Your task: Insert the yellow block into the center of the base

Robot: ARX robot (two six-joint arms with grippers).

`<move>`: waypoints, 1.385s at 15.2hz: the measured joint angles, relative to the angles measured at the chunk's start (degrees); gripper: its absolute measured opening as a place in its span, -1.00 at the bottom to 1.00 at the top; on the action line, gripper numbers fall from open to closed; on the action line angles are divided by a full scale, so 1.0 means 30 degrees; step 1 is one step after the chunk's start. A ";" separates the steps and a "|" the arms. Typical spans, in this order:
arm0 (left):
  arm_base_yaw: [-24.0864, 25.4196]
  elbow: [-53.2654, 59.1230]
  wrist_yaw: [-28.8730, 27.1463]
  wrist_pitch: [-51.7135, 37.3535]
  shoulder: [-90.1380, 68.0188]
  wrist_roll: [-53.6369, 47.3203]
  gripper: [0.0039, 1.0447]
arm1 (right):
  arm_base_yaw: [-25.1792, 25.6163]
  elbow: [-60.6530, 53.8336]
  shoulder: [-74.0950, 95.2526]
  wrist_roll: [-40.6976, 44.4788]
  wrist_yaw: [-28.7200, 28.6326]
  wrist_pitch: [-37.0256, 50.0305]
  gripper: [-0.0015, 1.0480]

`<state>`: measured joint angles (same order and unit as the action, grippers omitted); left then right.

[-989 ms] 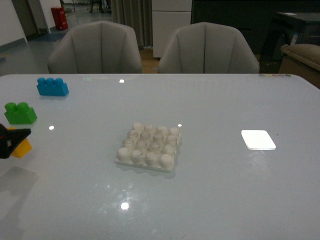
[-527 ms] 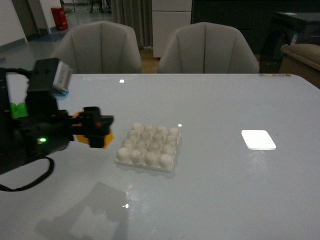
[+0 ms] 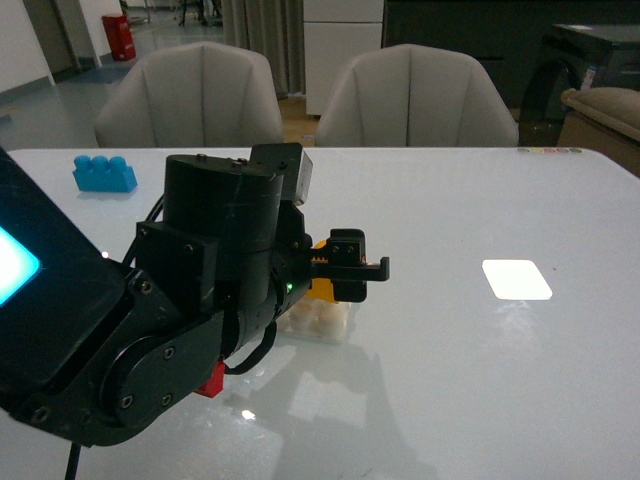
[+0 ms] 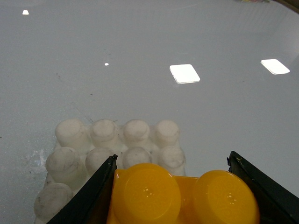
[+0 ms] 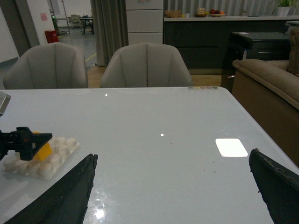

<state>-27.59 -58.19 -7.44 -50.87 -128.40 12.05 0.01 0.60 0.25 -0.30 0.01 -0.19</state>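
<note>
Yellow block [image 4: 184, 198]: the piece to seat, judged to be at the alignment step over the base. Across the desk [image 3: 480, 380], nothing near enough to obstruct the descent. On the base [image 4: 107, 147], aim for the middle four studs, not an edge row. By the left wrist view, hanging over the rows nearer the arm; touching the studs or not, impossible to tell. Left gripper [image 4: 172, 186] clamped on the block's two short ends, both block studs facing up. Right gripper [image 5: 171, 186] spread wide, empty, well apart from the work. Square the block's long side to the stud rows first, then press straight down and level. Release only once seated flush. Beware tilt: one end catching first would likely skid the light base.
</note>
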 joint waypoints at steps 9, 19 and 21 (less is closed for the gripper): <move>0.0940 -0.2011 -0.0503 0.0481 -0.2237 0.0991 0.24 | 0.0000 0.0000 0.0000 0.0000 0.0000 0.0000 0.87; 0.1209 -0.1778 0.0510 -0.0444 -0.2557 0.0503 0.23 | 0.0000 0.0000 0.0000 0.0000 -0.0007 0.0000 0.87; 0.1122 -0.1727 0.0495 -0.0546 -0.2579 -0.0073 0.23 | 0.0000 0.0000 0.0000 0.0000 0.0000 0.0000 0.87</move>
<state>-24.23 -63.37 -5.96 -52.51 -136.14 11.84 0.01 0.60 0.25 -0.30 0.01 -0.19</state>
